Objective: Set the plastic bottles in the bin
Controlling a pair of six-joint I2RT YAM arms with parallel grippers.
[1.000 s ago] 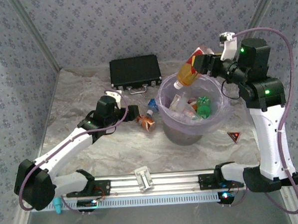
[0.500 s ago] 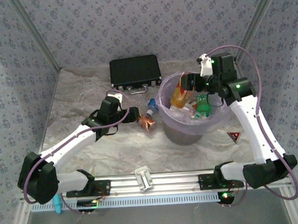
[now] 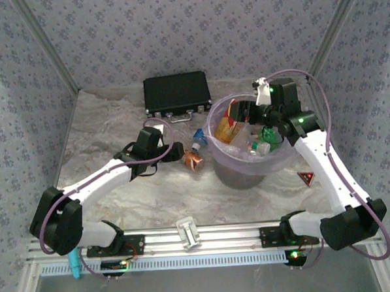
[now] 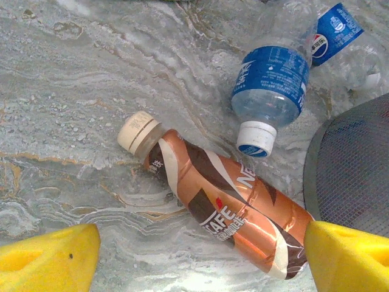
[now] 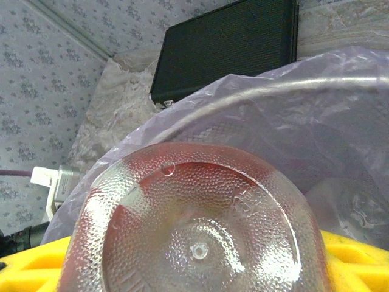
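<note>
Left gripper has come down a little over the last second and now hovers low over the table. Its jaws stand wide with nothing held, one on each side of the coffee bottle, which lies on its side beneath them. Its spread has narrowed only slightly in that second; no contact with the bottle can be made out. Two blue bottles lie just beyond the coffee bottle, close against the bin. The main change is on the right. A second ago the right gripper held the amber bottle high over the far rim; it has since come down inside the rim. Its yellow fingers remain about half closed, one on each side of the bottle's base, so the bottle is held and not yet released. Other bottles already lie in the bin. The black case sits untouched behind. Judgement: delivery of the amber bottle lacks only the release. Three bottles remain on the table, and the coffee bottle is the likely next pick.
</note>
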